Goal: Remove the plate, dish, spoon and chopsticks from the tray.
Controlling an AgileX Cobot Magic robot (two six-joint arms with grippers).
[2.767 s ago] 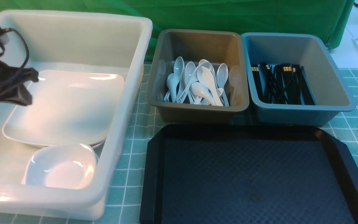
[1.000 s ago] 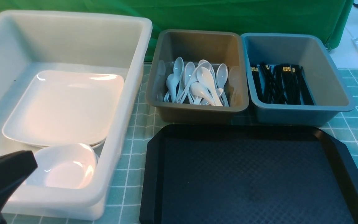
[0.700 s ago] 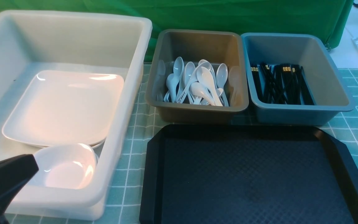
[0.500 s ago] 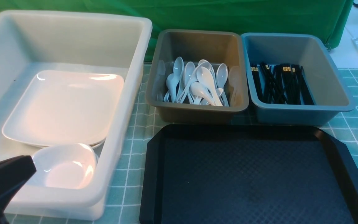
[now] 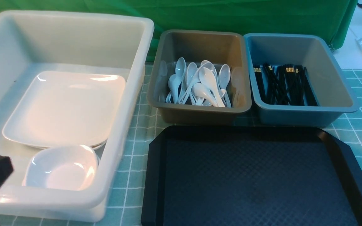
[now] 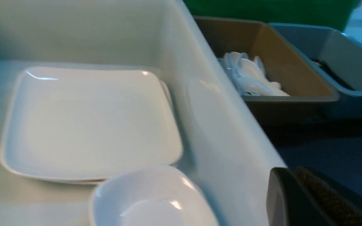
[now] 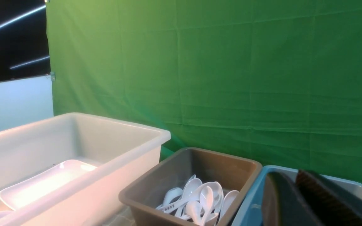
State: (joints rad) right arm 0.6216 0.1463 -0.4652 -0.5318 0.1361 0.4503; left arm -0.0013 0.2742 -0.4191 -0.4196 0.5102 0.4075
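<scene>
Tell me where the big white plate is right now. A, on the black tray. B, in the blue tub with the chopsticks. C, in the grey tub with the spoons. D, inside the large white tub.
D: the plate lies flat on the floor of the large white tub, and the black tray has nothing on it.

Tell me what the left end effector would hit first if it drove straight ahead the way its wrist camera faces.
Likely the white tub's long side wall, which sits just ahead of the left end effector. Depth is unclear; it might instead skim over the rim.
</scene>
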